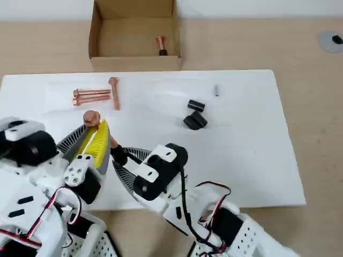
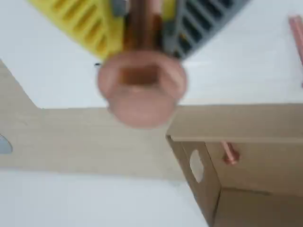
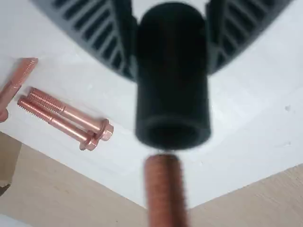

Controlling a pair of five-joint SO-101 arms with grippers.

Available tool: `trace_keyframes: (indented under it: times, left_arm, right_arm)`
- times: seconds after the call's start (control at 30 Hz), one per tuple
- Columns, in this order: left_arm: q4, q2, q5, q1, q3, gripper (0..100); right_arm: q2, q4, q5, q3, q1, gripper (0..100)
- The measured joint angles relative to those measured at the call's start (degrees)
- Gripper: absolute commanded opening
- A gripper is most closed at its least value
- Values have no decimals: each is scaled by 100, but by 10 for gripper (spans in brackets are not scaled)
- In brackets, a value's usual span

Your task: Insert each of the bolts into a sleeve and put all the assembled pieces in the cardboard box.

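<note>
At the near left of the white sheet, the left gripper was seen clamped on a copper bolt. The bolt's round head was turned toward the far side. Just beyond it, three loose bolts were laid close to the sheet's far left edge, two side by side and one crosswise at their threaded ends. Just right of the held bolt, the right gripper was closed around a black sleeve. The bolt's threaded tip was held just at the sleeve's open mouth; whether they touched could not be told. Past the sheet's far edge the cardboard box was set open, with one assembled piece by its right wall. Right of centre, three loose sleeves were lying near each other, and a broad stretch of sheet was left between them and the right edge
</note>
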Motion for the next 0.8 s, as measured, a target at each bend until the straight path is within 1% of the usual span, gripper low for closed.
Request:
trace_keyframes:
  times: [0.07,0.3,0.57,0.8]
  left_arm:
    - [26,176,26,0,-141,6]
    - [44,352,62,457,-185,6]
    - [396,343,35,475,-281,6]
    - [404,343,-211,475,-299,6]
  right_arm:
    - [0,0,0,0,0,9]
    - [0,0,0,0,0,9]
    - [0,0,0,9,149,9]
    - [0,0,0,9,149,9]
